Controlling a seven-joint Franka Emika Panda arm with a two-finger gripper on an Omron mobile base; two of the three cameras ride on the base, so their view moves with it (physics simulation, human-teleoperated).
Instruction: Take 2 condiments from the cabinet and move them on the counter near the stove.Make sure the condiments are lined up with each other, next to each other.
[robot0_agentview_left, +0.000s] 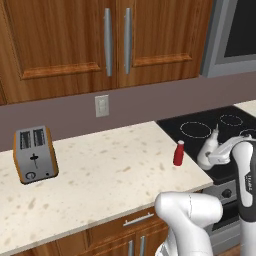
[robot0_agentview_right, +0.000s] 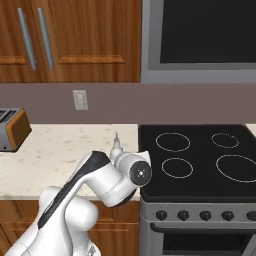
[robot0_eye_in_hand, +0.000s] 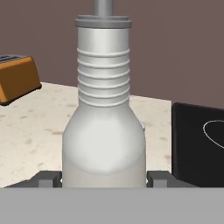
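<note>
We are seeing the whitish bottle (robot0_eye_in_hand: 104, 131) standing upright, its long axis vertical and thin nozzle pointing up. It is smooth and pear-shaped with a ribbed neck. Our tool (robot0_eye_in_hand: 104, 178) is gripping its lower body between both tips, at the speckled beige counter (robot0_agentview_left: 100, 170) edge beside the black glass stove (robot0_agentview_left: 210, 131). The red bottle (robot0_agentview_left: 178, 153) is standing upright nearby

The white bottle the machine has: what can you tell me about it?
The white bottle is pear-shaped, looks like pale plastic, with a ribbed neck, a grey collar and a thin pointed nozzle. It stands upright between the jaws of the gripper, one dark fingertip at each side. It is at the counter edge beside the stove, just right of the red bottle.
</note>
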